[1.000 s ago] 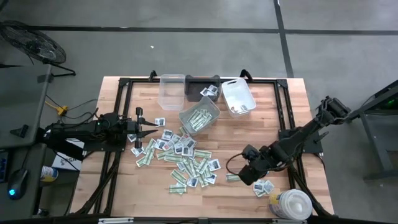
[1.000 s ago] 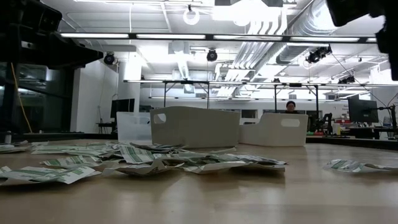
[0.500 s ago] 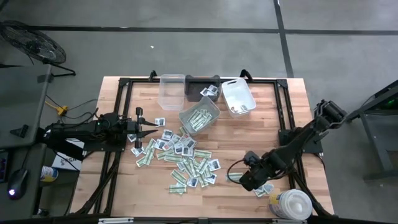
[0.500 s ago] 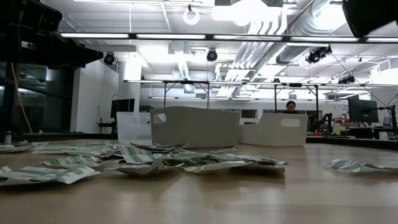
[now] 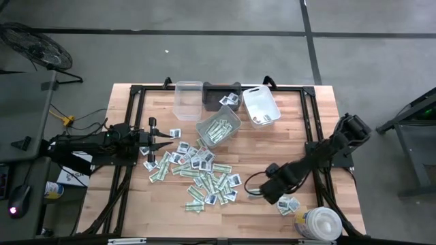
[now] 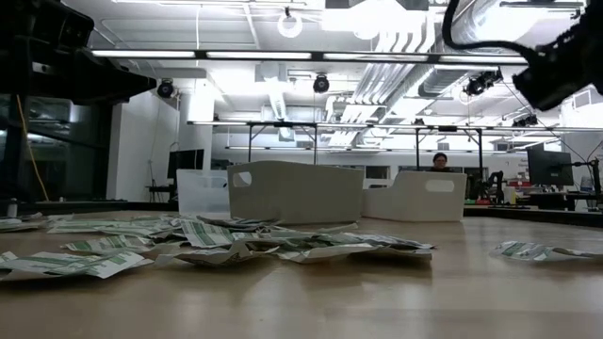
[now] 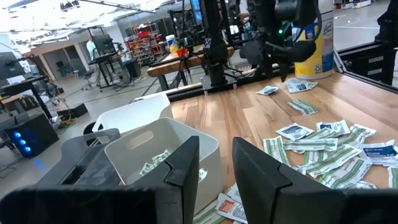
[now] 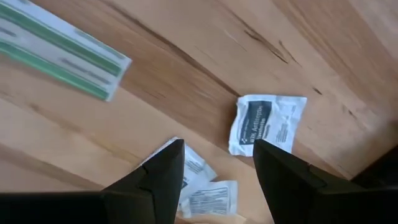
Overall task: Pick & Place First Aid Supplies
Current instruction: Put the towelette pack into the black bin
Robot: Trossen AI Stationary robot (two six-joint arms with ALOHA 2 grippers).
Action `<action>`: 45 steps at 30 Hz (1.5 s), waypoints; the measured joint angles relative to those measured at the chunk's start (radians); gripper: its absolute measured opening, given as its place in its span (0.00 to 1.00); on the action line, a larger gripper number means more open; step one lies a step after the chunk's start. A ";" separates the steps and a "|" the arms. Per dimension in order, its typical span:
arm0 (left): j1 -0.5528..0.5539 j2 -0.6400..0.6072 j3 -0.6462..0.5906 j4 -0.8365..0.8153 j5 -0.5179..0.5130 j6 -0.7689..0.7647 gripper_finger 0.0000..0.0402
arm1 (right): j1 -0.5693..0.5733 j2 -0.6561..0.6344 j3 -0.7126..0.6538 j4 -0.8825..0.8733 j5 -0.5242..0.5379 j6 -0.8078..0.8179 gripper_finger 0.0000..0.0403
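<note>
Right wrist view: open right tool seemingly over packets.

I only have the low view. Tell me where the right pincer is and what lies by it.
Observer: The right pincer hangs open and empty over the wood near the round white tub, with a squarish white packet by its fingertips.
Operator: Say what else lies there.
Observer: A green-and-white strip lies flat on the wood, apart from that packet.
Operator: Report the left pincer.
Observer: The left pincer waits open at the left edge of the big pile, holding nothing.
</note>
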 joint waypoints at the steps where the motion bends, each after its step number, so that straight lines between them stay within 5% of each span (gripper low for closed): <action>1: 0.000 0.000 0.000 0.000 0.000 0.000 0.24 | -0.002 0.010 0.000 0.000 -0.008 -0.002 0.46; 18: 0.000 0.000 0.000 0.000 0.000 0.000 0.24 | -0.055 0.104 -0.017 -0.040 -0.054 -0.040 0.45; 29: 0.000 0.000 0.000 0.000 0.000 0.000 0.24 | -0.068 0.095 -0.137 0.155 -0.117 -0.059 0.44; 45: 0.000 0.000 0.000 0.000 0.000 0.000 0.24 | -0.081 0.090 -0.192 0.171 -0.100 -0.154 0.14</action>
